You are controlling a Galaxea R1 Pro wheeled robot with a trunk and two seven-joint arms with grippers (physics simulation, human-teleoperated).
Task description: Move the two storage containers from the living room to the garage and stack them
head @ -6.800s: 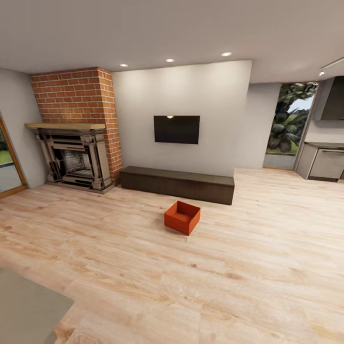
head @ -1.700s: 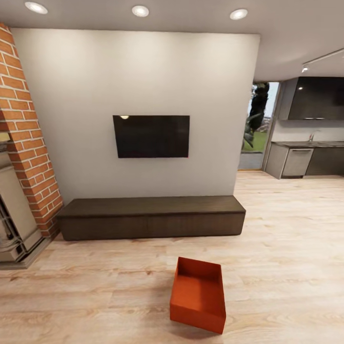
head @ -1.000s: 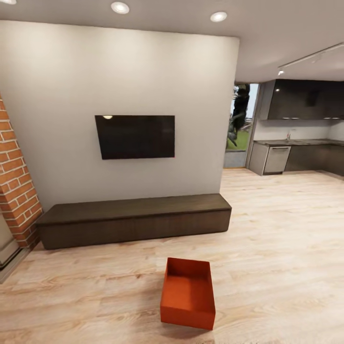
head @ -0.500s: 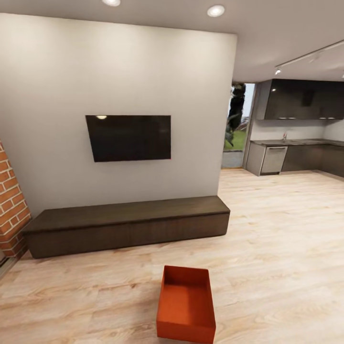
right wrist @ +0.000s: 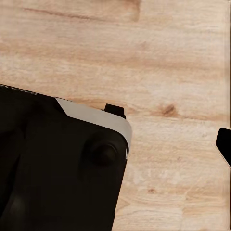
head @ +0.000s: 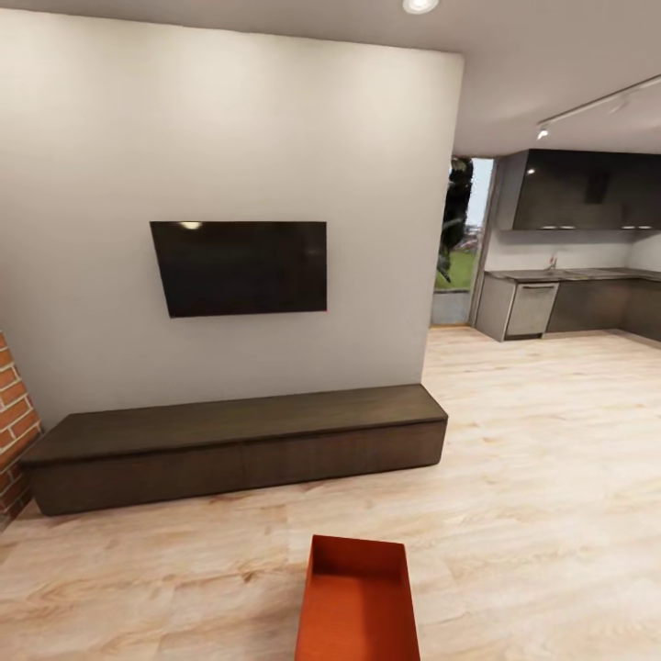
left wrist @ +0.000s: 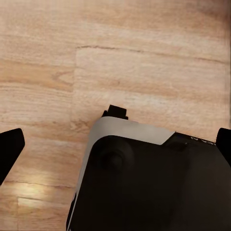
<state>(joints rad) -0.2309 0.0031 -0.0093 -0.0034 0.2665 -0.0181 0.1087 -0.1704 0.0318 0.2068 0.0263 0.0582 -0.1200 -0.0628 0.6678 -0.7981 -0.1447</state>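
Facing orange-red storage container sitting on living room's wood plank floor, just before dark low bench under TV. Nothing carried; both moves and stacking remaining, garage unseen. Left gripper and right gripper pointing at floor over robot base; fingertips spread wide, empty; right's opening: cannot tell.

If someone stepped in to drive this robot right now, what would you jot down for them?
Left gripper: jaws wide open, empty, above wood floor.
Right gripper: one fingertip shows at the frame edge; jaws look open, holding nothing.
One storage container sits on the living room floor right in front of the robot, before the dark bench under the TV.
Done: nothing moved yet.
Left: pick up this container, find the second, take both to the garage, stack them.
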